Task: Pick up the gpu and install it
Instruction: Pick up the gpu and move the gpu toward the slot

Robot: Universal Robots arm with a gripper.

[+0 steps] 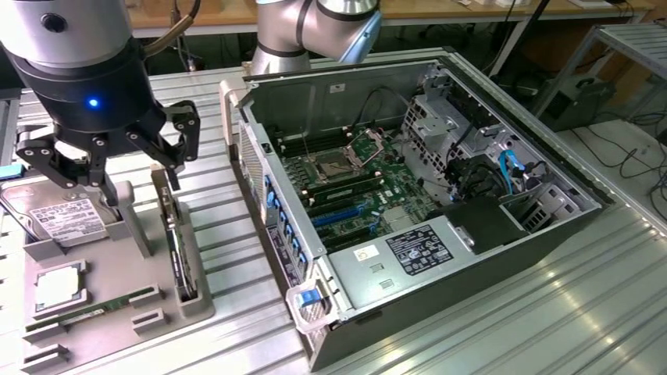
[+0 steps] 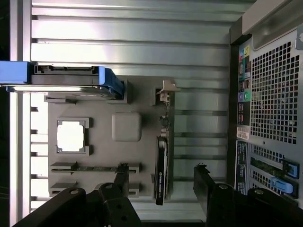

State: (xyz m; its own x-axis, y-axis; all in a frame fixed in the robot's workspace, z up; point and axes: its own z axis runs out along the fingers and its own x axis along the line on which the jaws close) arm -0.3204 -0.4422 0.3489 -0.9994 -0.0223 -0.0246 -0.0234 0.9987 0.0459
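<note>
The gpu (image 1: 180,242) stands on edge in a slot of the grey holder tray (image 1: 115,332), at the exterior view's left. In the wrist view the gpu (image 2: 161,165) shows edge-on, its silver bracket (image 2: 165,90) at the far end. My gripper (image 1: 136,178) hangs open just above the card, one finger on each side and nothing held. Seen from the wrist, the gripper (image 2: 162,172) straddles the card's near end without touching it. The open computer case (image 1: 438,258) lies at the exterior view's right, its motherboard (image 1: 354,187) exposed.
The tray also holds a hard drive (image 1: 65,219), a CPU (image 1: 61,285) and a RAM stick (image 1: 99,308). The case's perforated rear panel (image 2: 272,90) lies close beside the tray. All of it rests on a ribbed aluminium table (image 1: 542,312).
</note>
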